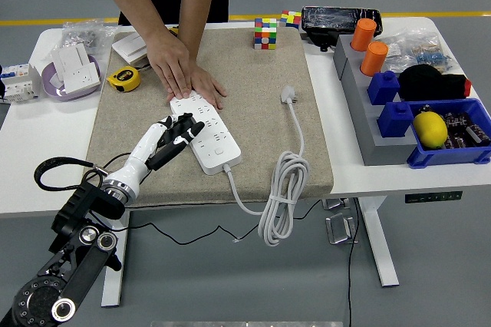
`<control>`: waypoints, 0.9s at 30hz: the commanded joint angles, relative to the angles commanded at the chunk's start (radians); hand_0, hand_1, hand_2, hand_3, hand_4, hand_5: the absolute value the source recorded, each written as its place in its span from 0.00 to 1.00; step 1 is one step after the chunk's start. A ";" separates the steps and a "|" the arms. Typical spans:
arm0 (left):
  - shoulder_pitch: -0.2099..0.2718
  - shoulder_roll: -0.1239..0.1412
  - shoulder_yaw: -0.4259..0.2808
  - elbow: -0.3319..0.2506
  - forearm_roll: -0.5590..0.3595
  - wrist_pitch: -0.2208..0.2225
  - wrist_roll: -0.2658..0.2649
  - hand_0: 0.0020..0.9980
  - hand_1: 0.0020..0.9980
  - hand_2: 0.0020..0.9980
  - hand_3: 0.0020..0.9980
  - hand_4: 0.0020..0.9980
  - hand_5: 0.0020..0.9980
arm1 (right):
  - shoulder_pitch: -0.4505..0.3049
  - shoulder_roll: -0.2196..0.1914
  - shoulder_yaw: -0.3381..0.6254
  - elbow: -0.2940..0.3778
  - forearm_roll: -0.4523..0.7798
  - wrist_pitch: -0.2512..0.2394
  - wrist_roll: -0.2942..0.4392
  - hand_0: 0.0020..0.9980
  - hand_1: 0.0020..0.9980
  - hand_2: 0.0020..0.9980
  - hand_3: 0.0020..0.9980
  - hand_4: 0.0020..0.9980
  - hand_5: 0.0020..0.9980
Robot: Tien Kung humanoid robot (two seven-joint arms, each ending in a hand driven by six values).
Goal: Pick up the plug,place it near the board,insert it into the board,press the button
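The black plug (182,130) sat against the white board's (207,132) near left edge; the board lay diagonally on the mat.

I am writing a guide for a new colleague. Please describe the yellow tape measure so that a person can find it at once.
Start at the beige mat that covers the middle of the white table. At the mat's far left corner, left of the person's hands, lies the tape measure. It is the only small, round, yellow and black thing there; its neighbours are white.
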 joint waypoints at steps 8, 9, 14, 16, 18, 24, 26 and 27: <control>-0.042 0.002 0.015 0.069 0.054 -0.006 -0.013 1.00 0.99 0.95 0.90 1.00 1.00 | 0.004 -0.001 0.002 0.001 0.000 0.000 0.000 0.83 0.80 0.76 0.76 1.00 1.00; -0.047 0.003 0.018 0.076 0.059 -0.006 -0.014 1.00 0.99 0.95 0.90 1.00 1.00 | 0.005 -0.001 0.002 0.001 -0.001 0.000 0.000 0.83 0.80 0.76 0.76 1.00 1.00; -0.071 0.004 0.035 0.097 0.079 -0.004 -0.019 1.00 1.00 0.95 0.90 1.00 1.00 | 0.006 -0.001 0.001 0.001 0.000 0.000 0.000 0.83 0.80 0.76 0.77 1.00 1.00; -0.080 0.004 0.042 0.100 0.091 -0.003 -0.021 1.00 1.00 0.95 0.90 1.00 1.00 | 0.007 -0.002 0.000 0.001 0.001 0.000 0.000 0.83 0.80 0.76 0.77 1.00 1.00; -0.089 0.004 0.047 0.102 0.100 -0.001 -0.023 1.00 1.00 0.95 0.89 1.00 1.00 | 0.008 -0.002 0.000 0.001 0.001 0.000 0.000 0.83 0.80 0.76 0.77 1.00 1.00; -0.110 0.007 0.067 0.106 0.124 -0.001 -0.028 1.00 0.99 0.94 0.89 1.00 1.00 | 0.010 -0.003 0.000 0.001 0.001 -0.001 -0.001 0.83 0.80 0.76 0.77 1.00 1.00; -0.114 0.007 0.074 0.108 0.128 -0.002 -0.027 1.00 0.99 0.94 0.89 1.00 1.00 | 0.011 -0.003 0.000 0.001 0.001 -0.001 0.000 0.83 0.80 0.76 0.77 1.00 1.00; -0.115 0.007 0.078 0.109 0.129 -0.003 -0.027 1.00 0.99 0.94 0.89 1.00 1.00 | 0.011 -0.003 0.000 0.001 0.001 -0.001 0.000 0.83 0.80 0.76 0.77 1.00 1.00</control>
